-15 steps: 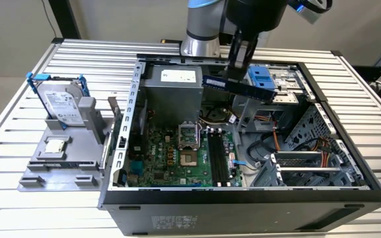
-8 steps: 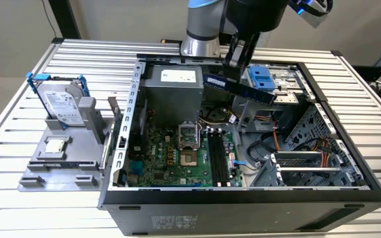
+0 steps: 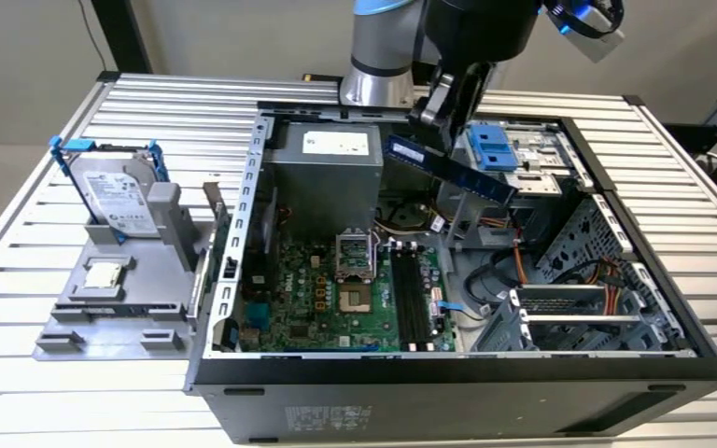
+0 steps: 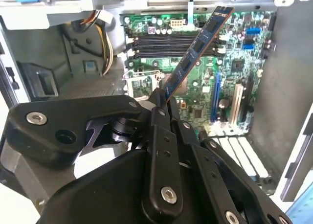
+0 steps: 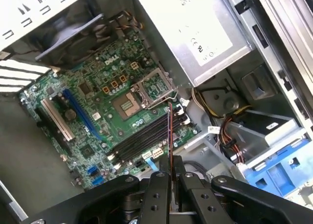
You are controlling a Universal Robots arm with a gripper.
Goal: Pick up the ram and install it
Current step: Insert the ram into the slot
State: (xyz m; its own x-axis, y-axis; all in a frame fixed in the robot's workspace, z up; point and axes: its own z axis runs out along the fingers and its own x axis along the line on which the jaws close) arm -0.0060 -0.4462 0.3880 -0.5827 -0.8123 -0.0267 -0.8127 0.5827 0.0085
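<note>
Below the gripper [image 3: 424,119], an open computer case [image 3: 458,371] holds a green motherboard [image 3: 321,299]; a hard drive [image 3: 116,196] stands well apart.

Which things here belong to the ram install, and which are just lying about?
Job: black hand gripping long flat circuit-board ram stick; long black plastic slots on green motherboard.
Idle: silver hard drive with blue bracket; grey metal power-supply box.

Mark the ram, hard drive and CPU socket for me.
ram [image 3: 456,172]: exterior view, mid-length of the stick.
hard drive [image 3: 119,198]: exterior view, labelled face.
CPU socket [image 5: 126,105]: first wrist view, socket centre.
</note>
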